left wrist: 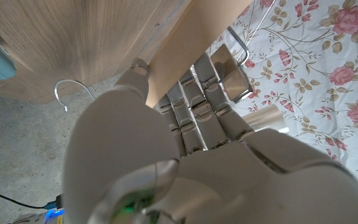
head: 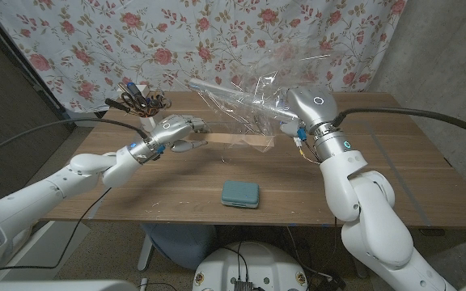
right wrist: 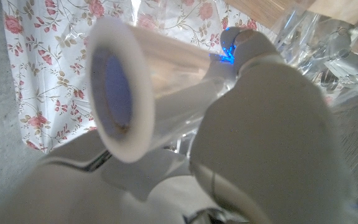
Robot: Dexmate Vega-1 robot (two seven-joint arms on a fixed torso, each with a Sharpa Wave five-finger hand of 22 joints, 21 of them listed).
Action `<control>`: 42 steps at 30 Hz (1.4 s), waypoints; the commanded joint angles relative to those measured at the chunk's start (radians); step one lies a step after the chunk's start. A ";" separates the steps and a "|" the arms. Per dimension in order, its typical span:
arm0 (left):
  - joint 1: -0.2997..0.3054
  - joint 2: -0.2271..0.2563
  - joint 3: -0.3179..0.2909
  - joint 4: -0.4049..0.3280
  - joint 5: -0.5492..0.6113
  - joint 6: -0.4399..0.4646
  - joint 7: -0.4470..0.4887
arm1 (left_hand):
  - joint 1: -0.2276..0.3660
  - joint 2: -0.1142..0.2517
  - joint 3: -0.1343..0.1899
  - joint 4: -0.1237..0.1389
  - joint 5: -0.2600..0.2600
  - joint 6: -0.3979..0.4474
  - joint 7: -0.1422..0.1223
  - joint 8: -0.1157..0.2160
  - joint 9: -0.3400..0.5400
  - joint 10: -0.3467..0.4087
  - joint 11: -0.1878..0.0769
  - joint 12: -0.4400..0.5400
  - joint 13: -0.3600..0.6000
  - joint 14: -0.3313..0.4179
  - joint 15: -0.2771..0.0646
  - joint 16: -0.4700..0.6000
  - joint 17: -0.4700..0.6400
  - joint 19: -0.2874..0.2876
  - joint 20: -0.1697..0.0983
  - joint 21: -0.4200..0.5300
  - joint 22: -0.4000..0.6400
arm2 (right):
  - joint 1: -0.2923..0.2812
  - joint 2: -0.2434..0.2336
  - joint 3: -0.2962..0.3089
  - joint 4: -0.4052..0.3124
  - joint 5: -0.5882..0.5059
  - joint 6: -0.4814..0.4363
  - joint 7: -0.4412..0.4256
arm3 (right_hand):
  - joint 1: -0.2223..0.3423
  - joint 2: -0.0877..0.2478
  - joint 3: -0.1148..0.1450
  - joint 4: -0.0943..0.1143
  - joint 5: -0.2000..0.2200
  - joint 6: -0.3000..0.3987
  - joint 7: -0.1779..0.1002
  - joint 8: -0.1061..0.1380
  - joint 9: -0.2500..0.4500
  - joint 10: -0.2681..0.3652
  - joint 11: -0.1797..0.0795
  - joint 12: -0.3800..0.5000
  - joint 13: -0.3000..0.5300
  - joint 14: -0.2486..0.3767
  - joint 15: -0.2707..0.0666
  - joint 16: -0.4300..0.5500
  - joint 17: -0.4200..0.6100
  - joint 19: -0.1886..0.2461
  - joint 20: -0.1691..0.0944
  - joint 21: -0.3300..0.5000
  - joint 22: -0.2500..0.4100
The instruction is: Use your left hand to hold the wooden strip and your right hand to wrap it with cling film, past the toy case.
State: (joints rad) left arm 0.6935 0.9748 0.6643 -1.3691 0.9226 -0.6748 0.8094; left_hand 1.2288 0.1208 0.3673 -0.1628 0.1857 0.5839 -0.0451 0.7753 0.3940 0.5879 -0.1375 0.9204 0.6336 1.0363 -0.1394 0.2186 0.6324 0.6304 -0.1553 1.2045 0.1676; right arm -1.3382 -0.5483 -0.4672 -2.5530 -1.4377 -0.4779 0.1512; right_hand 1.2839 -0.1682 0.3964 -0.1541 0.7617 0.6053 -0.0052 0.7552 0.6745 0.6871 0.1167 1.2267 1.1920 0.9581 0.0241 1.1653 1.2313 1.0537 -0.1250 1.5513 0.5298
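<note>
The left hand has its fingers closed round one end of the strip, holding it lifted over the bench, level and pointing toward the right hand. In the left wrist view the strip runs up between thumb and fingers, and the grip looks firm. The right hand's fingers clasp the film roll, which is raised above the strip's far end; a crumpled sheet of film hangs from the roll and drapes down to the strip, and I cannot tell how much of it already clings to the wood. The case lies on the bench nearer the robot, well apart from both hands and below the strip. A pot of tools stands just behind the left hand. Judged from here, the main risk is the loose film: it is bunched, so it may stick to itself or to the right hand and not lay flat on the wood. A hard pull from the roll could also twist the strip in the left fingers, since only one end is held, or swing it back into the pot
</note>
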 commanded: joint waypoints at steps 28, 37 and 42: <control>-0.071 -0.071 0.050 0.032 -0.024 0.032 -0.091 | 0.001 0.006 0.108 0.003 0.003 0.046 -0.038 0.154 0.001 0.050 -0.032 -0.007 0.064 0.106 -0.095 0.004 0.001 -0.005 0.000 0.004 0.009 | -0.060 -0.129 0.091 0.071 0.168 0.142 -0.331 | 0.170 0.183 0.065 -0.005 -0.005 0.004 -0.020 0.009 0.013 0.279 -0.272 0.358 0.058 0.260 -0.237 0.277 0.001 0.055 -0.091 0.007 0.012; -0.076 -0.067 0.046 0.036 -0.033 0.040 -0.096 | 0.001 0.006 0.109 0.003 0.003 0.044 -0.037 0.155 -0.001 0.050 -0.033 -0.008 0.065 0.105 -0.095 0.004 0.001 -0.005 0.000 0.005 0.009 | -0.060 -0.161 0.108 0.089 0.226 0.166 -0.383 | 0.170 0.183 0.063 -0.005 -0.007 0.003 -0.026 0.013 0.019 0.279 -0.272 0.358 0.058 0.261 -0.237 0.276 0.001 0.055 -0.091 0.007 0.014; -0.079 -0.069 0.049 0.044 -0.033 0.040 -0.090 | 0.001 0.006 0.109 0.003 0.003 0.044 -0.036 0.156 -0.002 0.050 -0.031 -0.008 0.067 0.105 -0.095 0.003 0.000 -0.005 0.000 0.005 0.008 | -0.046 -0.175 0.105 0.105 0.251 0.177 -0.382 | 0.170 0.183 0.064 -0.006 -0.008 0.004 -0.026 0.013 0.020 0.280 -0.272 0.358 0.058 0.260 -0.237 0.276 0.001 0.053 -0.091 0.008 0.019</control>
State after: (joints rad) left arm 0.6237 0.9087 0.7101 -1.3380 0.8966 -0.6403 0.7188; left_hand 1.2250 0.1140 0.3673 -0.1628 0.1868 0.5856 -0.0433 0.8396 0.3907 0.6007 -0.1395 0.9111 0.6336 1.0359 -0.1397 0.2185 0.6299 0.6286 -0.1535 1.2032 0.1746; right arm -1.3967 -0.6892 -0.3684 -2.4772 -1.2436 -0.3277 -0.1924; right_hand 1.2798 -0.1641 0.3965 -0.1542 0.7577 0.6050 -0.0237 0.7622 0.6929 0.6869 0.1165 1.2266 1.1921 0.9597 0.0257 1.1656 1.2306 1.0537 -0.1249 1.5512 0.5437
